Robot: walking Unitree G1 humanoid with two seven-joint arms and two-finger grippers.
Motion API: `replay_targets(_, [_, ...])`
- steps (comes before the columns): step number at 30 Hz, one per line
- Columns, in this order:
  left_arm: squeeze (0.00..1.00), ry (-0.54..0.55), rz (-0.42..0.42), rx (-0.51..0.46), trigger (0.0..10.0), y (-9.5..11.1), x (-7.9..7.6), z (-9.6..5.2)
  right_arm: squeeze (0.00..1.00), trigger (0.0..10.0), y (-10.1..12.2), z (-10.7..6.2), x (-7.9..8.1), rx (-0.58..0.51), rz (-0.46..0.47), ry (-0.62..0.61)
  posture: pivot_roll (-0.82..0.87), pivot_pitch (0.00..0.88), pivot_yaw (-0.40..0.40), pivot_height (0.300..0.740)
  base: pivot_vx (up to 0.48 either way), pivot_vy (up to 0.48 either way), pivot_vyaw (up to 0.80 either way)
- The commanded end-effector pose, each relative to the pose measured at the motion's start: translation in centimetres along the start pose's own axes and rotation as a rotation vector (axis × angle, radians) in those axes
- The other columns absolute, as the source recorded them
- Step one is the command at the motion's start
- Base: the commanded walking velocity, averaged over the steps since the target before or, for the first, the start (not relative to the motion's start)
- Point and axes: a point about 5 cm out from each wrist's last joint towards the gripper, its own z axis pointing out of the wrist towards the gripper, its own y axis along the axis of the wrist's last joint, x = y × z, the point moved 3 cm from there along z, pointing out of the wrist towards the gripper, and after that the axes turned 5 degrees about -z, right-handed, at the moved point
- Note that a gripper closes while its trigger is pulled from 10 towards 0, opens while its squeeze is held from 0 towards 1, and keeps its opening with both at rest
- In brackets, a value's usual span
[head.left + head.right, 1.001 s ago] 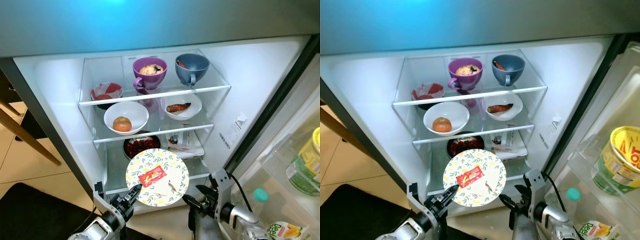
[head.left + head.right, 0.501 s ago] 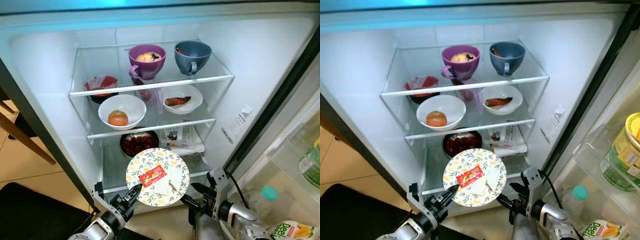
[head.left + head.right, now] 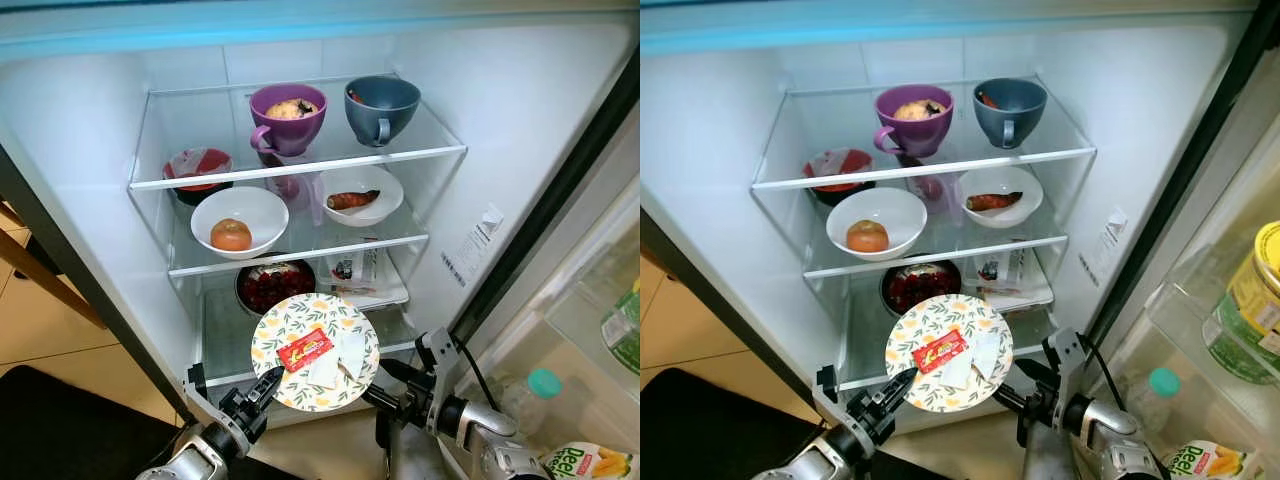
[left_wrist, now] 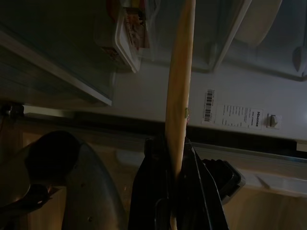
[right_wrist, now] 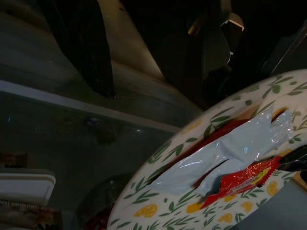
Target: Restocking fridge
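Note:
A round plate (image 3: 315, 350) with a green leaf and lemon print hangs in front of the open fridge's lowest shelf (image 3: 225, 345). On it lie a red snack packet (image 3: 304, 350) and a pale wrapper (image 3: 343, 355). My left gripper (image 3: 266, 384) is shut on the plate's near left rim; the left wrist view shows the plate's edge (image 4: 180, 86) clamped between its fingers. My right gripper (image 3: 385, 386) stands open at the plate's right rim, one finger above it and one below. In the right wrist view the plate's top (image 5: 201, 191) lies close beside one black finger (image 5: 91, 48).
The top shelf holds a purple mug (image 3: 288, 112) and a blue mug (image 3: 381, 105). Below are a red-and-white bowl (image 3: 198, 168), a white bowl with an orange fruit (image 3: 239, 222), another white bowl (image 3: 358, 194), a berry bowl (image 3: 270, 287) and a white tray (image 3: 368, 282). The door shelf (image 3: 1200, 350) stands at right.
The camera has come closer to the fridge and tilted down. The plate stays in my left gripper. My right gripper's fingers have stayed open at the plate's right rim.

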Motion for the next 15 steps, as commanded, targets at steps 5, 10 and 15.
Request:
replay_targets(5, [0.00, -0.036, 0.004, -0.007, 10.0, 0.3, -0.7, -0.2, 0.00, 10.0, 1.0, -1.5, 0.9, -0.100, 0.033, 0.101, -0.06, 0.107, -0.002, 0.375, 0.000, 0.000, 0.00])
replay_targets(10, [0.00, -0.043, 0.006, -0.007, 10.0, 0.4, -0.9, -0.2, 0.00, 10.0, 2.3, -2.8, 1.8, -0.183, 0.025, 0.189, -0.05, 0.108, -0.001, 0.375, 0.000, 0.000, 0.00])
replay_targets(15, [0.00, -0.047, 0.008, -0.008, 10.0, 0.4, -1.0, -0.2, 0.00, 10.0, 2.7, -3.9, 2.5, -0.210, 0.040, 0.243, -0.05, 0.109, -0.003, 0.375, 0.000, 0.000, 0.00])
